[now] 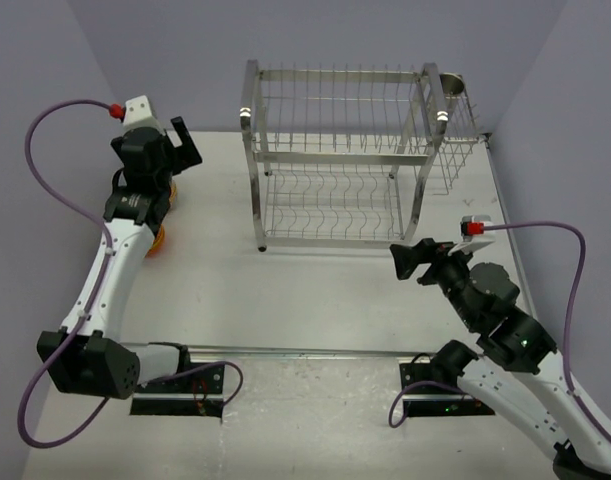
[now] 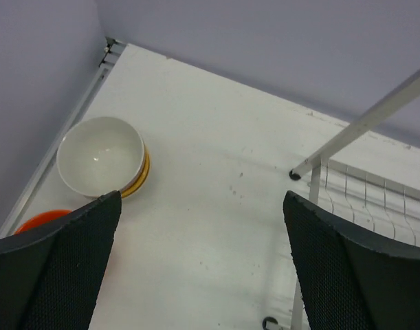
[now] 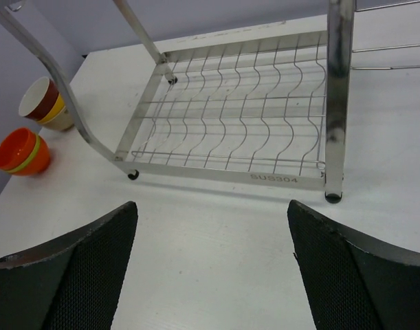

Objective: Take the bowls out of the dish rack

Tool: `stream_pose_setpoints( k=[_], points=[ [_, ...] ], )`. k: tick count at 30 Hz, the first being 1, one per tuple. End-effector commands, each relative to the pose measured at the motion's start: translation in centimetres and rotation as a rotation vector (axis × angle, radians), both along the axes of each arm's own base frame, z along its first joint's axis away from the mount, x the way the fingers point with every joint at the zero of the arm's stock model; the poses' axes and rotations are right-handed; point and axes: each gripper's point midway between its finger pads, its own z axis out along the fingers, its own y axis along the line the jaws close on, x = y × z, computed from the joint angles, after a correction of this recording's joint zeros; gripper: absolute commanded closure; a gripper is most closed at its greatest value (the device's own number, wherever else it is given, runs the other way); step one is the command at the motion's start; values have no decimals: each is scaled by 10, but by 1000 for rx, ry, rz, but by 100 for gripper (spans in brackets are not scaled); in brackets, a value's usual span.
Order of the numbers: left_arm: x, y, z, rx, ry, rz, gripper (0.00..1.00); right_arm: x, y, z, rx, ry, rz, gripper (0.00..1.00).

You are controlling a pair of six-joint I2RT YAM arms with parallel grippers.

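The steel wire dish rack stands at the back middle of the table, and no bowl shows on either tier. Its lower tier is bare in the right wrist view. The bowls sit in two stacks at the table's left edge. One stack shows dark red and yellow under a white-lined top bowl. The other is orange with a lime-green band. My left gripper hangs open above the table right of the stacks, holding nothing. My right gripper is open and empty before the rack's front right leg.
A small metal cup hangs at the rack's top right corner, above a wire side basket. Purple walls close in the table at left, back and right. My left arm covers most of the stacks from above.
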Motion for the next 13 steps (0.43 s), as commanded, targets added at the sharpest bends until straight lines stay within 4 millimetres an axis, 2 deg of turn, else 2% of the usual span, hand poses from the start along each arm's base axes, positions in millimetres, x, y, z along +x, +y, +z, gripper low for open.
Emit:
stream_pose_setpoints(
  k=[1, 2, 3, 4, 7, 13],
  points=[
    [-21, -15, 7, -41, -54, -64, 0, 1, -9, 15, 6, -15, -49, 9],
    [-27, -17, 8, -49, -62, -74, 0, 1, -11, 15, 8, -15, -57, 8],
    [-32, -18, 1, -53, -52, -80, 0, 1, -12, 16, 10, -16, -61, 1],
    [-43, -19, 11, -62, -86, -89, 0, 1, -13, 15, 7, -10, -69, 1],
    [-59, -30, 12, -94, -111, -146, 0, -2, -17, 15, 16, -15, -74, 1],
    [-78, -42, -8, -112, -87, -213, 0, -4, -23, 14, 12, -5, -100, 1]
  ],
)
